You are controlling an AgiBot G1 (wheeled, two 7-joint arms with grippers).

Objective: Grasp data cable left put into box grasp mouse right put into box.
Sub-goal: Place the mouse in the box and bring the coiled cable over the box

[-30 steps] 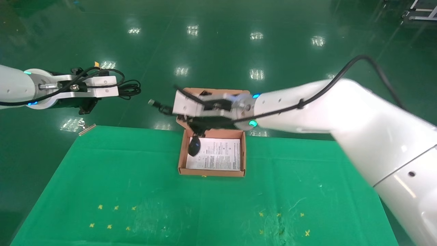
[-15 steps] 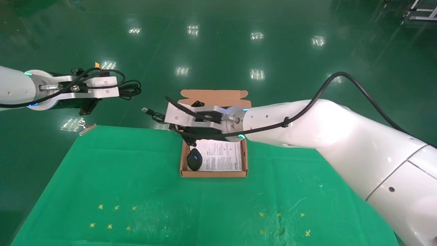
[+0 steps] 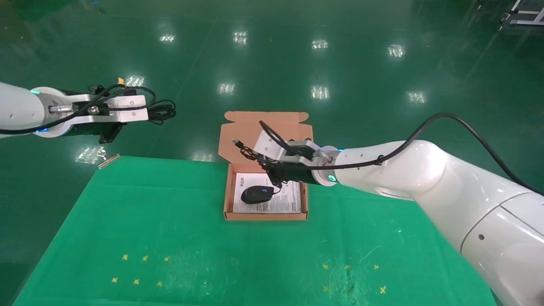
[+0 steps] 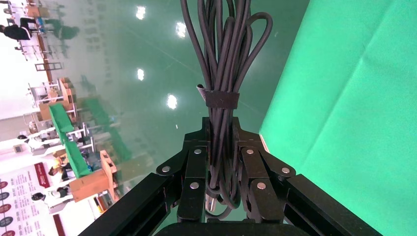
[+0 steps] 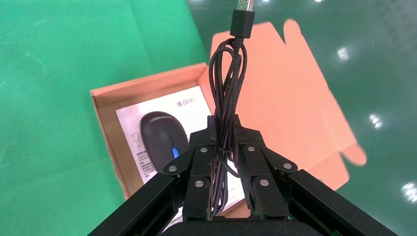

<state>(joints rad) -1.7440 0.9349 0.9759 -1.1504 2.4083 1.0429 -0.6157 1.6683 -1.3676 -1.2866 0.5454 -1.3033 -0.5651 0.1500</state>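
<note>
The box [image 3: 265, 216] lies open at the table's far middle, its lid [image 3: 238, 136] folded back. The mouse [image 3: 257, 194] lies on the white sheet inside, and shows in the right wrist view [image 5: 160, 135] too. My right gripper [image 3: 262, 162] hovers over the box's far half, shut on the mouse's bundled cord [image 5: 226, 88], whose USB plug [image 5: 242, 20] sticks out past the fingertips over the lid [image 5: 280, 98]. My left gripper [image 3: 148, 111] is held off the table's far left, over the floor, shut on the data cable [image 4: 221, 59], which is bound by a strap.
A green cloth [image 3: 170, 238] covers the table, with small yellow cross marks near its front. A small flat strip [image 3: 108, 161] lies at the far left corner. Glossy green floor lies beyond the table.
My right gripper has swung right and down over the box. The mouse, which hung by its cord at the box's left side, now lies on the sheet. The left arm has not moved.
</note>
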